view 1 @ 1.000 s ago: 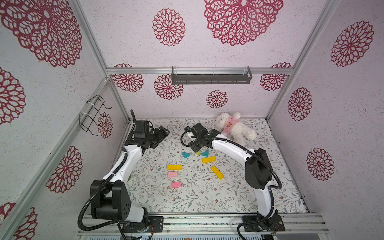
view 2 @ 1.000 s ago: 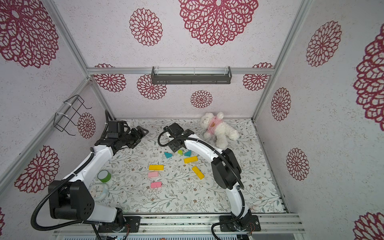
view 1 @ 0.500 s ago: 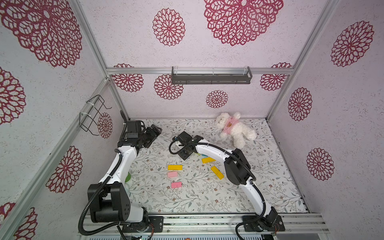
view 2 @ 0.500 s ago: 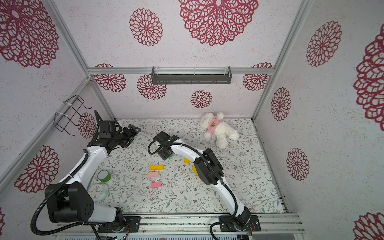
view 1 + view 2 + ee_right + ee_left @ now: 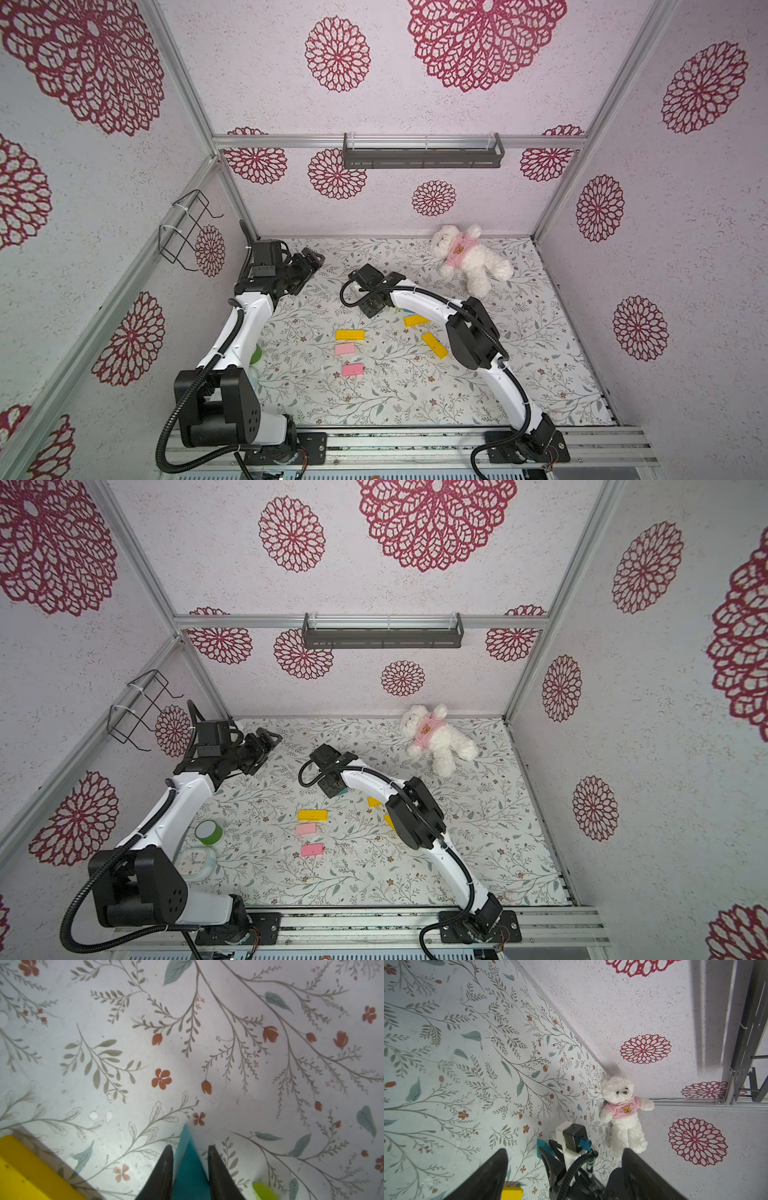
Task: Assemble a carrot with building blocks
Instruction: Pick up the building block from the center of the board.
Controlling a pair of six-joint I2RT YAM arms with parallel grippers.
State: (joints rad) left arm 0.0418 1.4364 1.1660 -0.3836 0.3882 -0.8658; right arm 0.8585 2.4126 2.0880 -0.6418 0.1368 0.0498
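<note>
Right hand (image 5: pixel 189 1148) closing around a teal triangle (image 5: pixel 188 1169), mid-desk.
Bare desk (image 5: pixel 415 395) lay ahead of it, a yellow bar (image 5: pixel 350 334) near; left hand (image 5: pixel 315 258) gaped wide by the back-left wall.

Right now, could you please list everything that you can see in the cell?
bars: three, yellow, mid-mat, one above the pink blocks, two by the right arm
blocks: two, pink, mid-mat, apart
triangles: two, teal, one between the right fingers, one under the right arm
green piece: one, lime, beside the triangles
bear: one, white with pink shirt, far corner
tape roll: one, green, by the left arm
clock: one, white, near the left base
wire basket: one, black, left wall
shelf: one, grey, back wall
left end effector: open, empty
right end effector: part open around a triangle
</note>
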